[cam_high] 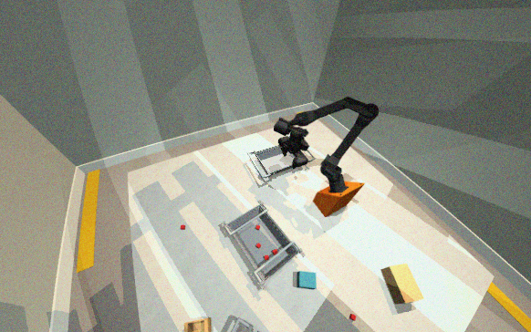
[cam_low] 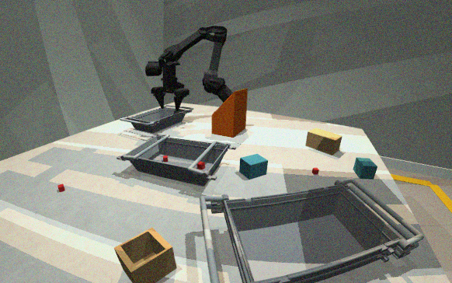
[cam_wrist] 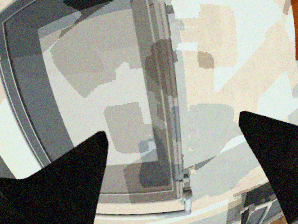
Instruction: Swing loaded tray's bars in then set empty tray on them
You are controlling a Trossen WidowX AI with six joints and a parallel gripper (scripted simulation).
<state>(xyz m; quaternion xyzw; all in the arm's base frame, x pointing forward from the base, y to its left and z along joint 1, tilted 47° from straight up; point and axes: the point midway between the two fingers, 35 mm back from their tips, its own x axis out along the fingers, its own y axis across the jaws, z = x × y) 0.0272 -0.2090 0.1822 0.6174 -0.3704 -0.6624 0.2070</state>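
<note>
Gripper (cam_high: 292,157) (cam_low: 170,108) (cam_wrist: 176,128), spread almost fully and holding nothing, is above the far empty tray (cam_high: 268,175) (cam_low: 149,127) (cam_wrist: 112,196). If one finger comes down off the wall, it may push or tip this tray. Its long axis runs roughly toward the orange base (cam_high: 335,201) (cam_low: 229,118), slantwise to the loaded tray (cam_high: 237,246) (cam_low: 163,171).

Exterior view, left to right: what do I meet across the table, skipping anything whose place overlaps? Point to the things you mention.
Stray red block (cam_high: 182,227) (cam_low: 60,187) → loaded tray (cam_high: 246,237) (cam_low: 167,171) (cam_wrist: 255,196) → nearer teal block (cam_high: 307,280) (cam_low: 253,166) → yellow block (cam_high: 405,284) (cam_low: 324,141) → farther-right teal block (cam_low: 365,168).
</note>
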